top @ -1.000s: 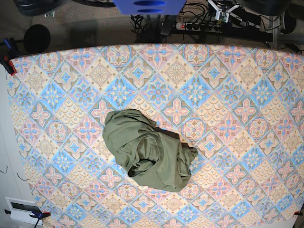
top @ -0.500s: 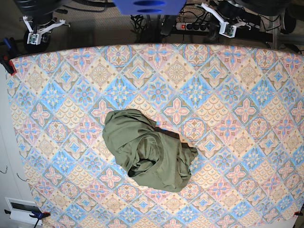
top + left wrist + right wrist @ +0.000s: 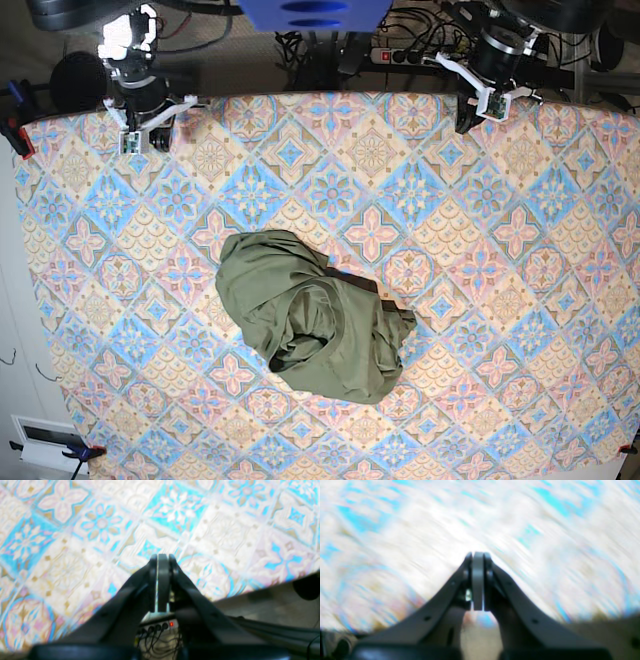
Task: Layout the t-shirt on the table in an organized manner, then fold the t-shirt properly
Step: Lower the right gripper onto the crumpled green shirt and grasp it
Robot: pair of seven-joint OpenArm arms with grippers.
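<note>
The olive-green t-shirt (image 3: 312, 318) is lying crumpled in a rumpled heap near the middle of the bench (image 3: 520, 250), a little toward the near edge in the base view, with folds bunching over one another and a darker seam or hem edge showing along its far side. The bench is wearing a cloth of blue, pink and beige diamond tiles with floral medallions. Both arms are sitting at the far edge, well apart from the garment and from each other. The left gripper (image 3: 160, 557) is hanging over the patterned cloth close to the bench's edge, its jaws pressed together with nothing between them; below it a power strip (image 3: 156, 627) with a red light is showing. In the base view this left gripper (image 3: 466, 118) is sitting at the far right corner region. The right gripper (image 3: 478, 556) is likewise clenched and empty, though its wrist view is so smeared that the pattern beneath it is hardly readable. In the base view the right gripper (image 3: 160, 138) is sitting at the far left.
</note>
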